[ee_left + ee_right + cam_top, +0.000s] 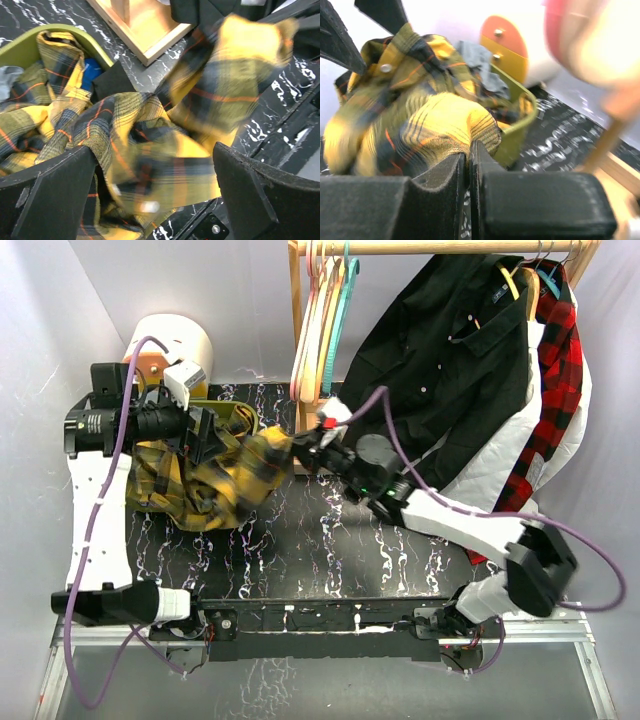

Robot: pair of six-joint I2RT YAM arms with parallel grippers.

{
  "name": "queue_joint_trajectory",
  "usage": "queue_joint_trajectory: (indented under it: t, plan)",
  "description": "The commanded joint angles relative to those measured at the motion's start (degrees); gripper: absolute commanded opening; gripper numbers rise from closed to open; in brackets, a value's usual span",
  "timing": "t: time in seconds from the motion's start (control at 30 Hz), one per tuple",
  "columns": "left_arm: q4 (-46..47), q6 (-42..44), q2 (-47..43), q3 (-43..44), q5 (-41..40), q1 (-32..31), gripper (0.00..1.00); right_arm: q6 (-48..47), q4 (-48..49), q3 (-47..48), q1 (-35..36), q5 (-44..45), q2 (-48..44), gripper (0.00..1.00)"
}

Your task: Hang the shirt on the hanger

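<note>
Top, left-wrist and right-wrist views of the shirt [205, 480], part of it held up by the right gripper, the rest in and over the green bin [30, 37]. The right gripper [469, 149] has its jaws nearly together, pinching a thin fold at the shirt's right edge. The left gripper [155, 150] stands with its jaws wide apart, cloth bulging between the fingers [55, 190] but not clamped. The hanger [338, 330] hangs on the wooden rail [450, 246] among pink and cream ones, close to the right gripper. Note that you hold the garment by one shallow pinch. If you lift or drag from here, the fold may slip out, or the part in the bin may catch on the rim and tip it. The collar and shoulders are not identifiable in the heap, so a lift could bring it up twisted. Reaching for the rail, you risk taking a neighbouring hanger.
</note>
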Motion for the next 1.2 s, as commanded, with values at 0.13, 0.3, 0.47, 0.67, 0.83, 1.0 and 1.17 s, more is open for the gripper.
queue_joint_trajectory:
  t: [0.13,0.3,0.47,0.67,0.83,1.0,1.17]
  plan:
    - [-11.88,5.54,4.67,3.6,10.91,1.07,0.97,3.95,-10.73,-18.08,-1.07,12.95,-25.17,0.14]
    - [-15.8,7.33,5.81,-0.87,3.66,1.05,0.97,7.99,-14.97,-25.19,-1.07,18.48,-30.68,0.98]
    - [-17.03,7.25,4.87,0.94,2.38,1.05,0.97,1.22,-12.64,-27.63,-1.07,20.93,-36.21,0.98]
    - [-17.78,7.14,0.34,7.45,10.23,1.1,0.97,-6.33,-2.84,-29.64,-1.31,9.14,-41.32,0.98]
    - [-17.95,6.69,-3.12,10.97,14.09,2.75,0.97,-16.09,-8.43,-22.31,-1.69,-15.79,-32.55,0.98]
    - [-13.06,2.83,-6.79,18.87,11.89,9.75,0.97,-29.73,-17.88,-0.87,-2.08,-28.3,-13.13,0.99]
    - [8.23,-14.61,-17.71,9.95,-17.83,14.51,0.97,-32.08,-21.8,21.76,-2.65,-39.59,4.48,0.98]
